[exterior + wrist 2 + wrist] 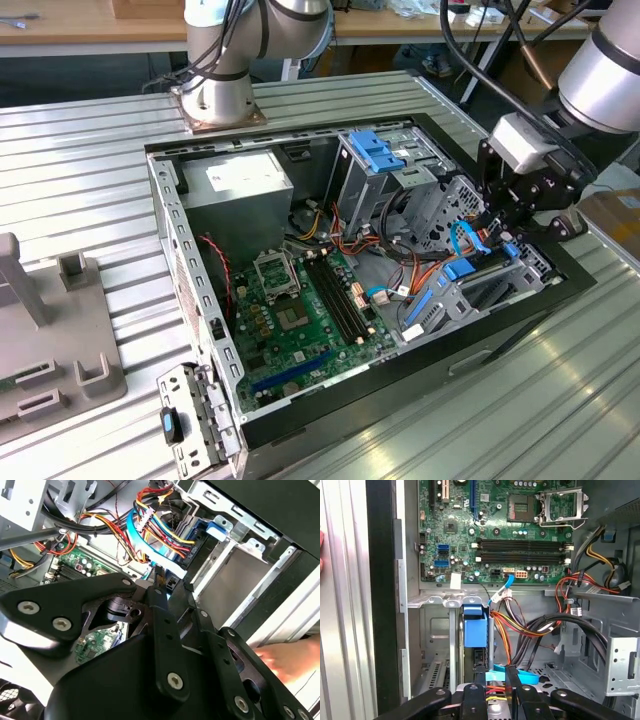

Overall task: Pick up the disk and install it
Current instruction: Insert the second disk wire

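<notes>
One black gripper [500, 222] | over grey metal drive cage [480, 290] | tangled cables [535, 625]

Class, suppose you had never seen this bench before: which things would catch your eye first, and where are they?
The open computer case on the ribbed metal table, with its green motherboard lying bare inside. Then the gripper, reaching into the drive bay at the exterior view's right, among red, yellow and blue cables. In the first wrist view a bright blue carrier stands just ahead of it.

Ribbed metal table [90, 150] — wooden benches [90, 25] behind (sunlit).
</notes>
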You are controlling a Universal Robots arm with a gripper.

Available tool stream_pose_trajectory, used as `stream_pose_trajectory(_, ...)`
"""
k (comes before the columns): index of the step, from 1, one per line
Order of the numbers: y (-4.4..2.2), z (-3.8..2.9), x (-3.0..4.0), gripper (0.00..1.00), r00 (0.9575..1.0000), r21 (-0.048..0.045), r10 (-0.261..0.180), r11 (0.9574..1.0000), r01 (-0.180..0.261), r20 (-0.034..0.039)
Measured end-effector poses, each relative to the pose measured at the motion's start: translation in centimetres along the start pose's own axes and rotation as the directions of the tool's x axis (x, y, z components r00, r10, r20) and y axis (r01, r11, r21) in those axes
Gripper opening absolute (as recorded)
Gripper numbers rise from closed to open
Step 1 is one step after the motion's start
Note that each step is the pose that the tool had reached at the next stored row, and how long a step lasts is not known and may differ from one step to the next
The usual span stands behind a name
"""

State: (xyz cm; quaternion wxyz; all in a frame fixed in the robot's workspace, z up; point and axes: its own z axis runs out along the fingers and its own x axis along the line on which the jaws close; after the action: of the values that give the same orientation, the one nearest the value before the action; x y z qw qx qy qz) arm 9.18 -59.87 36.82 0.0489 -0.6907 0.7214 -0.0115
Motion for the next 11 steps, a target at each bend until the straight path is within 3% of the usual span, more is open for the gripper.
stream_pose_trajectory(5,0.00,-0.03,-0.01,0.30,0.9983,0.0034,0.057,0.9983,-0.057,-0.0068)
stream_pose_trajectory(8,-0.01,-0.14,-0.07,0.30,0.9978,0.0048,0.064,0.9979,-0.064,-0.0167)
stream_pose_trajectory(11,-0.01,-0.14,-0.07,0.30,0.9976,0.0051,0.067,0.9978,-0.066,-0.0173)
